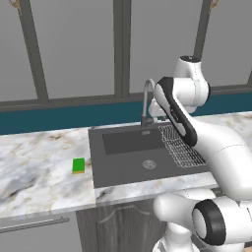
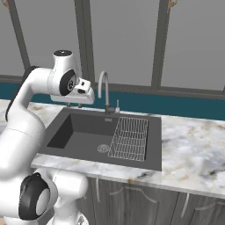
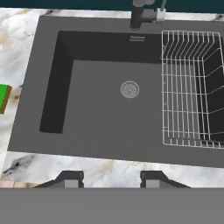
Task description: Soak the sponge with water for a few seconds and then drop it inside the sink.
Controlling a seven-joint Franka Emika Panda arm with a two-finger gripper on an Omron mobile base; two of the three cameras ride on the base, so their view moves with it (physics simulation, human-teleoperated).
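Gripper: I see my gripper (image 3: 111, 178) hanging above the front edge of the sink, its two dark fingertips (image 3: 70, 178) low in the hand view over the marble strip. The fingers are open, a gap between them, with nothing held between them.
Sponge: the sponge (image 1: 78, 165) lies flat on the counter (image 1: 39, 167), green face up with the yellow layer showing at its edge. It sits well off to the left of my fingers, just beside the sink's left rim and apart from it.
Sink: the sink (image 3: 52, 96), dark grey, spreads ahead of and below my fingers, with the round drain (image 3: 129, 89) straight ahead of them in the basin floor.
Rack: the wire rack (image 3: 192, 87) fills the basin's right part, ahead and to the right of my fingers.
Faucet: the faucet (image 2: 104, 90) stands at the sink's far rim, beyond the drain from my fingers; I see no stream from it.
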